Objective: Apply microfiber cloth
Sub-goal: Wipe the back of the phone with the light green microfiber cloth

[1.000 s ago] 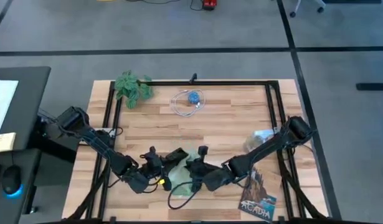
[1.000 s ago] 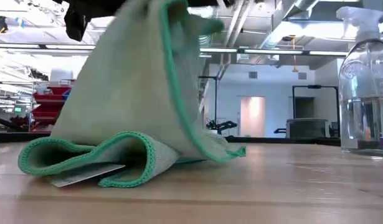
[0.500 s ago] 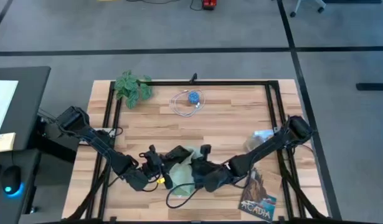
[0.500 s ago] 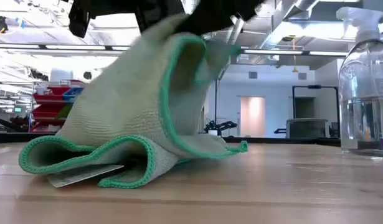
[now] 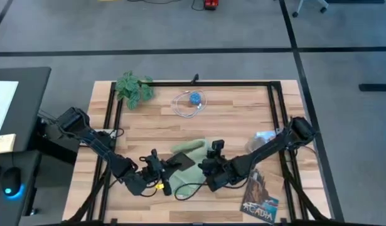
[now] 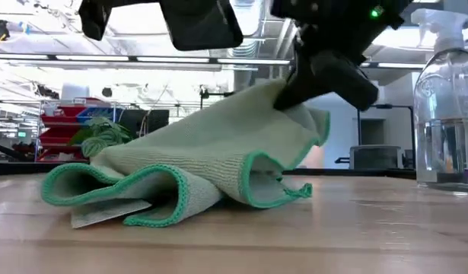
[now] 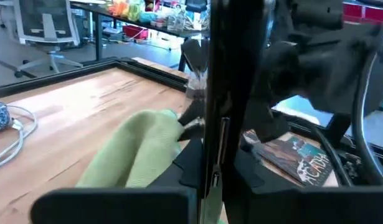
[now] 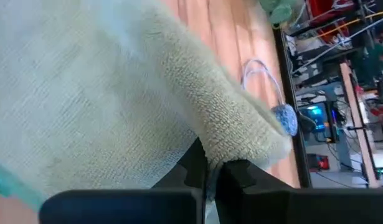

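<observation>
The pale green microfiber cloth [image 5: 185, 150] lies bunched near the table's front middle. Its teal-edged folds [image 6: 150, 190] and white tag [image 6: 104, 215] rest on the wood. My right gripper [image 5: 211, 160] is shut on a raised part of it at the cloth's right side. My left gripper [image 5: 161, 171] is shut on a black phone [image 5: 180, 161], which hangs above the cloth [image 7: 141, 149] in the low view [image 6: 199, 23]. My left gripper pinches the phone's near end [image 7: 215, 168] between its two fingers, coming from the table's left. The phone stands edge-on above the fingers, lifted clear of the cloth and the table. My right gripper pinches a fold of the cloth [image 8: 225, 146] between its fingertips, slanting down from the table's right. That fold [image 6: 298, 106] is raised off the table, and the rest slopes down slack onto the wood.
A clear spray bottle [image 6: 447, 99] stands at the right, next to my right arm. A book [image 5: 260, 201] lies at the front right. A leafy plant [image 5: 133, 88] and a coiled cable with a blue piece [image 5: 191, 100] lie at the far side.
My right gripper has gone down and toward the table's right and far edge, keeping its hold on the cloth. The cloth's raised peak, which reached up to the phone, has dropped and been drawn to the right. The folds on the table have stayed put. The phone now shows bare above the cloth.
</observation>
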Controlling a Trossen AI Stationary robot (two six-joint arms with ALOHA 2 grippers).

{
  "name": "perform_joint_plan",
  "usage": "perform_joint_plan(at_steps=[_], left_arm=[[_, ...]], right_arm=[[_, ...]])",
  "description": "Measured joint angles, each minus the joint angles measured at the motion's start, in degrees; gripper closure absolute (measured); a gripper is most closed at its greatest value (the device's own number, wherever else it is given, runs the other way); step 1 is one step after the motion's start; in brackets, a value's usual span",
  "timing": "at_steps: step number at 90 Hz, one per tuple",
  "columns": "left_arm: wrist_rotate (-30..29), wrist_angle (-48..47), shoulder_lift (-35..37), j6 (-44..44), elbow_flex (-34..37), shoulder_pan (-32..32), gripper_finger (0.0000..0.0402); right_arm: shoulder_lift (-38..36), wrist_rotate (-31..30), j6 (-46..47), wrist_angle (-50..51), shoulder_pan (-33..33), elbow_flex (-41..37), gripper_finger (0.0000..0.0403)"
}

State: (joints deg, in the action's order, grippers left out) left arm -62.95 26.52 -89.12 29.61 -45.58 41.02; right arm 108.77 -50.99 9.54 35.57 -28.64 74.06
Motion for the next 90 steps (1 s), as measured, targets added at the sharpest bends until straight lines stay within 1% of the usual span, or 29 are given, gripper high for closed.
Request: perform_joint_plan(at_steps=[6,13,24,31,43,51,63,68,74,82,90], left_arm=[[0.92,-0.03,0.00,-0.06,0.00,-0.08,0.0391],[2.56,-0.06,0.00,-0.45,0.02,-0.11,0.0391],[4.81,-0.03,0.00,-0.87,0.04,-0.48,0.0391],[7.17,-0.02,0.00,-0.90,0.09,-1.09,0.0391],[15.06,-0.10,0.00,-0.67,0.09,-2.95,0.0391],[23.37,0.10,0.00,0.26,0.11,-4.62,0.0391],[39.25,1.08,0.00,-0.47,0.11,-7.00,0.0391],[45.39,1.52,0.00,-1.25,0.11,-7.95,0.0391],[51.32,1.69,0.00,-1.58,0.11,-9.04,0.0391],[56.78,1.56,0.00,-1.60,0.11,-10.19,0.0391],[58.36,1.59,0.00,-1.59,0.11,-10.88,0.0391]], right_arm=[[-0.02,3.02,-1.99,0.73,-0.69,0.00,0.0388],[-0.30,6.66,-4.80,1.04,-1.66,-0.02,0.0360],[-1.87,10.49,-10.75,0.94,-3.58,0.62,0.0296],[-2.81,11.10,-17.05,0.86,-5.14,1.61,0.0249],[-4.78,11.61,-30.42,0.87,-8.28,3.49,0.0173],[-6.59,11.29,-36.90,0.87,-10.16,4.94,0.0139],[-10.42,10.74,-46.01,0.59,-12.03,6.45,0.0123],[-12.07,10.48,-52.11,-1.15,-12.43,6.62,0.0122],[-13.44,10.70,-59.97,-3.24,-12.31,6.62,0.0122],[-13.82,10.99,-69.79,-6.64,-10.98,6.62,0.0122],[-12.79,11.72,-79.97,-11.16,-8.90,6.62,0.0122]])
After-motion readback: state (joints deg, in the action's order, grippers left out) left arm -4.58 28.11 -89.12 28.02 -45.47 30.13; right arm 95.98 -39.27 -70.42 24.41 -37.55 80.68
